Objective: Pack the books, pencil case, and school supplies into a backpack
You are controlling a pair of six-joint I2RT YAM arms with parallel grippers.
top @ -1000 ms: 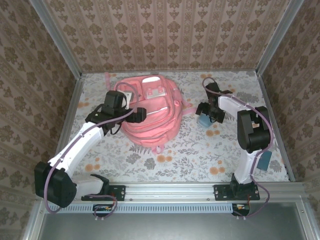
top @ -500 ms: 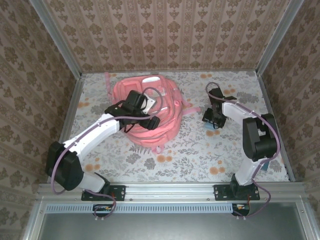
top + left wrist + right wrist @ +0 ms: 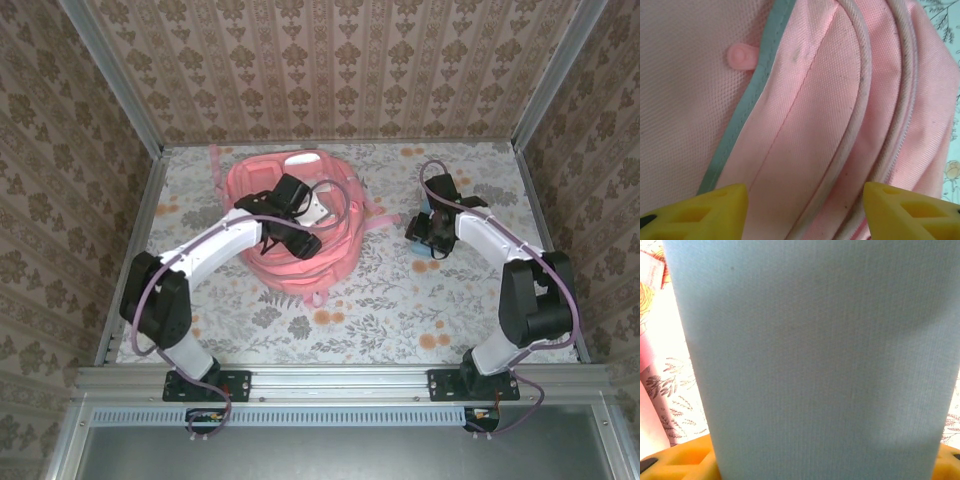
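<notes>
The backpack (image 3: 305, 268) was pink with grey-green trim and pale piping. The pencil case (image 3: 815, 355) was plain light blue. The surface (image 3: 400, 300) was white with grey foliage and orange flowers; the walls (image 3: 330, 70) wore tan damask.

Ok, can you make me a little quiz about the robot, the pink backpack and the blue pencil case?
1. True or false: the left gripper is over the pink backpack.
2. What sits between the fingers of the right gripper? A) an orange booklet B) the light blue pencil case C) a strap
3. Fill in: the backpack lies on a table with a ______ pattern.

Key: 1 true; 2 B; 3 flowery.
</notes>
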